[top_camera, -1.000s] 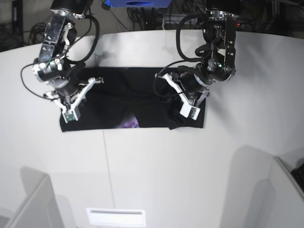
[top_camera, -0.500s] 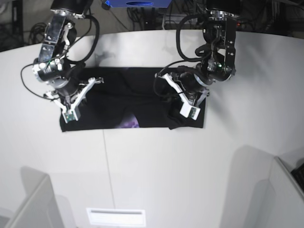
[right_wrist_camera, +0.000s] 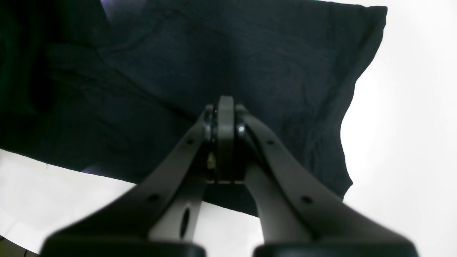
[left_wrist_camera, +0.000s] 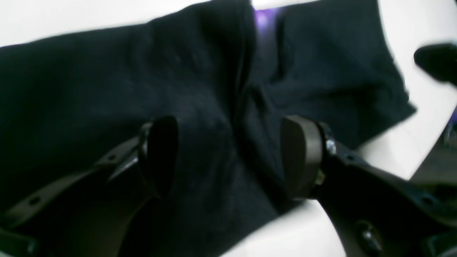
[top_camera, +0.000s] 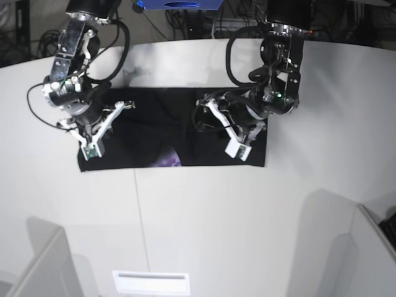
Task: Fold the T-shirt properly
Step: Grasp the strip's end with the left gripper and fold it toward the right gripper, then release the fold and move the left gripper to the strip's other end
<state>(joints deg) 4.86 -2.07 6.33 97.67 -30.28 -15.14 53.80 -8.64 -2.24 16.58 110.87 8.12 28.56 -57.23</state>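
The black T-shirt point(top_camera: 148, 127) lies folded into a wide band on the white table point(top_camera: 204, 216); a sliver of its purple print point(top_camera: 168, 162) shows at the front edge. My left gripper point(top_camera: 218, 133) hangs over the shirt's right part, open. In the left wrist view its pads point(left_wrist_camera: 301, 157) stand wide apart above the dark cloth point(left_wrist_camera: 89, 89), holding nothing. My right gripper point(top_camera: 91, 148) is shut at the shirt's left end. The right wrist view shows its tips point(right_wrist_camera: 225, 121) pressed together well above the T-shirt point(right_wrist_camera: 285, 53), with no cloth visible between them.
The white table's seam point(top_camera: 137, 210) runs toward the front. A white slotted plate point(top_camera: 150, 282) sits near the front edge. Grey partitions point(top_camera: 37, 260) rise at both front corners. Cables and a blue object point(top_camera: 179, 5) lie behind the table.
My left gripper has opened and shifted toward the shirt's middle, letting go of the cloth, whose right end now lies flatter. The right arm has not moved.
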